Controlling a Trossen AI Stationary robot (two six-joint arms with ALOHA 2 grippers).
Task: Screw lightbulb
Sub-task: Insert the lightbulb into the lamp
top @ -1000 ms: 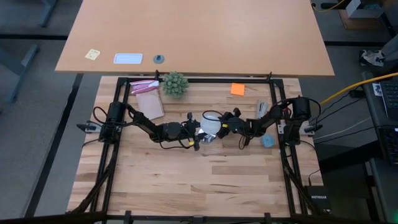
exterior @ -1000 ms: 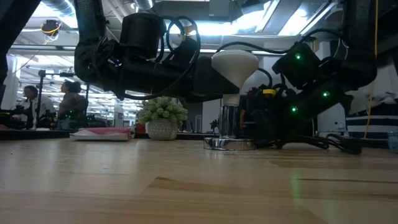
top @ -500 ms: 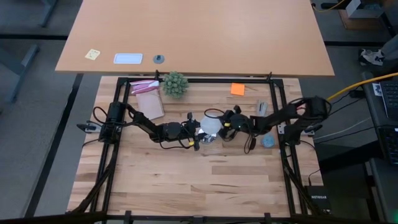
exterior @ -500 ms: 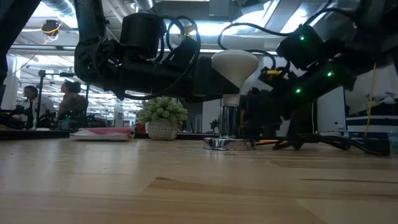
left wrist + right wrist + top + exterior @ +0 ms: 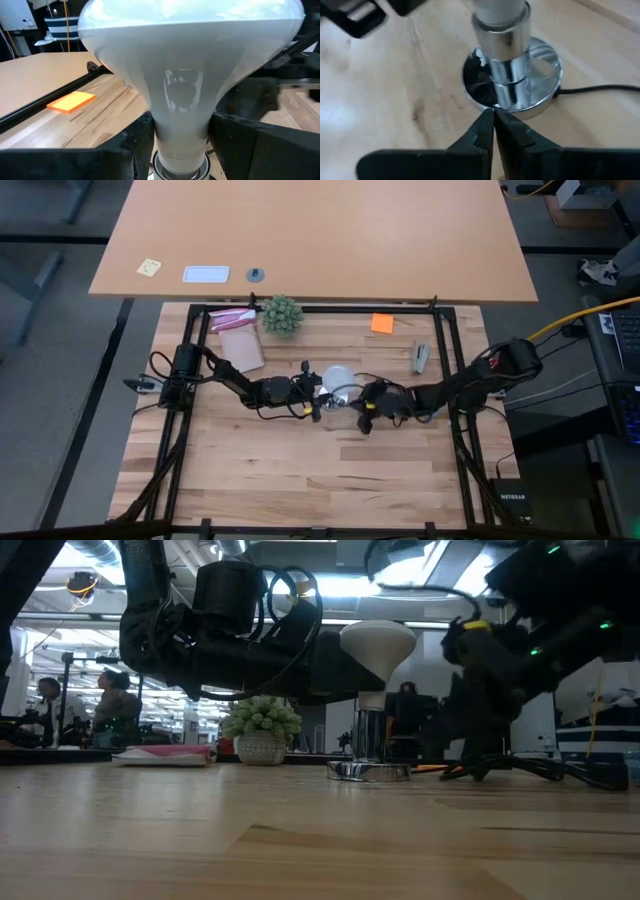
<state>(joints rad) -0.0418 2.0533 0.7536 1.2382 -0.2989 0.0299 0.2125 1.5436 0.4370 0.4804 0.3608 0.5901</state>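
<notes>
The white frosted lightbulb stands upright with its narrow base in a chrome socket. The socket sits on a round silvery disc at the table's middle. The bulb also shows in the low view. My left gripper comes from the table's left and is shut on the bulb. My right gripper is shut and empty. It is low, at the socket's near right side, with its tips at the disc's rim. My left gripper pinches the bulb's narrow neck, just above the socket, between its two fingers. The fingers come level from the table's left and lie across the neck. The bulb stands upright in the socket. My right gripper's shut tips are at the disc's rim; I cannot tell whether they touch it.
A black cord runs from the disc across the table. A green plant, a pink packet, an orange note and a small grey object lie toward the far edge. A black frame borders the table.
My right gripper has left the far right side of the bulb and swung toward the table's near edge. It now points at the socket disc from the near right. The bulb and my left gripper have stayed in place.
</notes>
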